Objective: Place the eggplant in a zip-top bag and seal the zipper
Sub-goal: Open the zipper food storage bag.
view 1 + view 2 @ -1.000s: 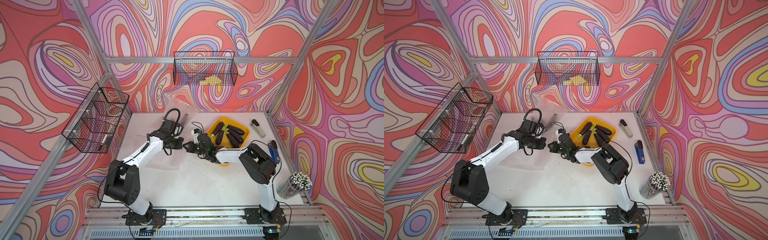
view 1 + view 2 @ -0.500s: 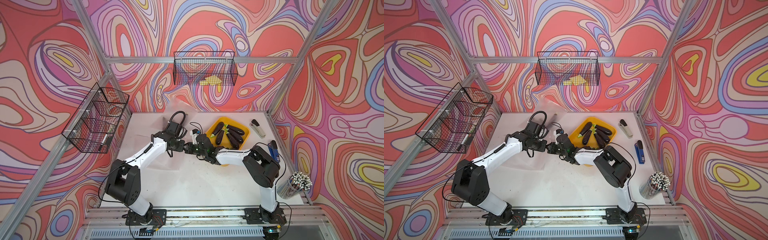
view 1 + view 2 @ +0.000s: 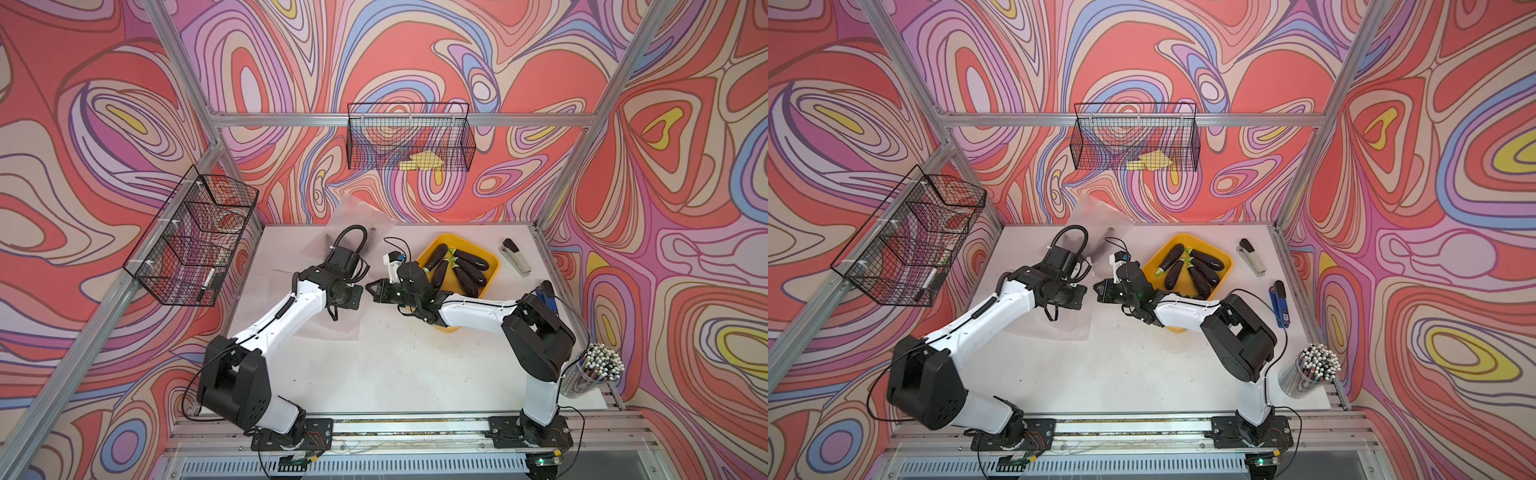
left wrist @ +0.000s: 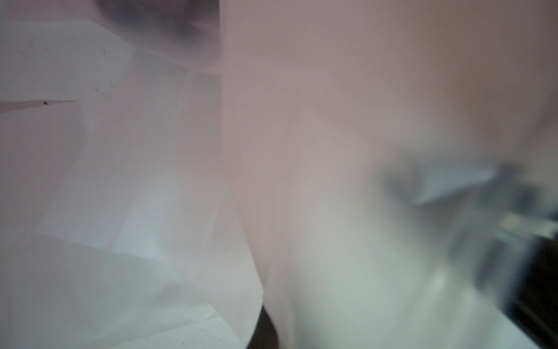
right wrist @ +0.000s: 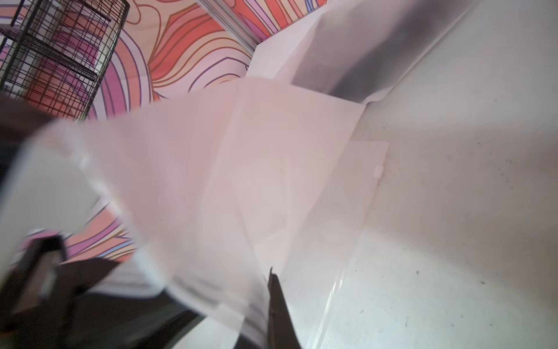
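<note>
Facing each other tip to tip above the middle of the counter [image 3: 395,365], the left pincer [image 3: 360,291] and the right pincer [image 3: 371,288] are both closed. The right pincer grips an edge of the zip-top bag [image 3: 355,214]: in the right wrist view the frosted film runs straight down to its dark finger [image 5: 280,311]. The left wrist view is filled by the same blurred film, so I cannot tell whether the left pincer has any of it between its jaws.

From the pincers the bag rises on a slant toward the back wall. The eggplant [image 5: 371,51] sits inside that far end, a dark blur through the plastic, well apart from both pincers. Beneath the left pincer a flat clear sheet [image 3: 1067,326] lies on the counter; whether it belongs to the same bag is unclear.

Just beside the right arm a yellow tray [image 3: 494,266] holds several spare eggplants [image 3: 468,262]. Farther right lie a stapler [image 3: 515,257] and a blue-and-black tool [image 3: 1281,305]. A clear cup [image 3: 579,384] of pencils [image 3: 602,361] stands at the near right corner.

A wire basket [image 3: 409,137] hangs on the back wall with something yellow in it, and a second basket [image 3: 191,237] hangs on the left wall.
</note>
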`<state>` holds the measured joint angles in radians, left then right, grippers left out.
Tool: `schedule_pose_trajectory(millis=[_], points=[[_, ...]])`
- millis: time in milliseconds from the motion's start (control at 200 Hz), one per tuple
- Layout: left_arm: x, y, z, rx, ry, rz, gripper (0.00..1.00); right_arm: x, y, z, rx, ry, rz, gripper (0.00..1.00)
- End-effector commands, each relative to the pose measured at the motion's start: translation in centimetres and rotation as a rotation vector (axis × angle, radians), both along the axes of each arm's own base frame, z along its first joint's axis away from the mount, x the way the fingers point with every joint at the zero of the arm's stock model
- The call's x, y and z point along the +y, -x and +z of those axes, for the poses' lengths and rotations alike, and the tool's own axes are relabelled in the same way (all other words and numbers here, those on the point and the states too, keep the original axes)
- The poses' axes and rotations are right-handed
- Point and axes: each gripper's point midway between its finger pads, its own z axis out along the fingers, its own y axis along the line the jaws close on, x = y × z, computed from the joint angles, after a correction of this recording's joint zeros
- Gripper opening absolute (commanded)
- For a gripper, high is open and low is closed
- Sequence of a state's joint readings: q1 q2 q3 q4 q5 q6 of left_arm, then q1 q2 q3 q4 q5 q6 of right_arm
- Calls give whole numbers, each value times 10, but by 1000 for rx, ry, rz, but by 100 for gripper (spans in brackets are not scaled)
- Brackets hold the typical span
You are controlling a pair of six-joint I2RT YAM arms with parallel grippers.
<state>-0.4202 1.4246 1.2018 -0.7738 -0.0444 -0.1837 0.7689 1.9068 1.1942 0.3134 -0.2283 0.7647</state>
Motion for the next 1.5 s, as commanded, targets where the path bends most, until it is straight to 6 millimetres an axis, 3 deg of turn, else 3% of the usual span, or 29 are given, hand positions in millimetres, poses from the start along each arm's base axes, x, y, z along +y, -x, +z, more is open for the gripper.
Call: schedule_pose_trajectory(millis=[0,140,240,326,426,491,591,701,771,932,1137,1187,1252,1387,1492], points=[[7,30,38,24,20,2,0,9,-8,2,-33,5,56,0],[37,47,73,-10,-56,100,0,46,-2,37,-67,-95,204,0],[43,58,87,16,-55,142,0,64,7,42,-64,-103,284,0],[39,67,83,100,-36,156,0,73,16,34,-25,-125,335,0],[37,67,63,161,-38,201,0,71,26,13,37,-138,356,0],[20,66,61,140,1,172,0,66,34,8,50,-159,368,0],[-3,57,96,9,171,141,0,61,48,23,30,-186,392,0],[-14,51,144,-88,258,104,0,58,52,46,-6,-161,396,0],[-6,48,152,-97,217,125,0,62,51,48,-6,-136,418,0],[30,50,137,-104,39,232,0,77,42,42,5,-172,435,0],[63,67,174,-284,47,321,0,109,48,76,-53,-292,546,3],[70,69,168,-281,10,335,0,116,49,79,-56,-293,558,4],[71,68,145,-213,-36,340,0,120,47,71,-41,-292,554,4],[70,61,61,27,-89,369,0,113,44,32,12,-238,499,4],[73,53,3,143,-128,417,0,99,45,-15,74,-129,441,6]])
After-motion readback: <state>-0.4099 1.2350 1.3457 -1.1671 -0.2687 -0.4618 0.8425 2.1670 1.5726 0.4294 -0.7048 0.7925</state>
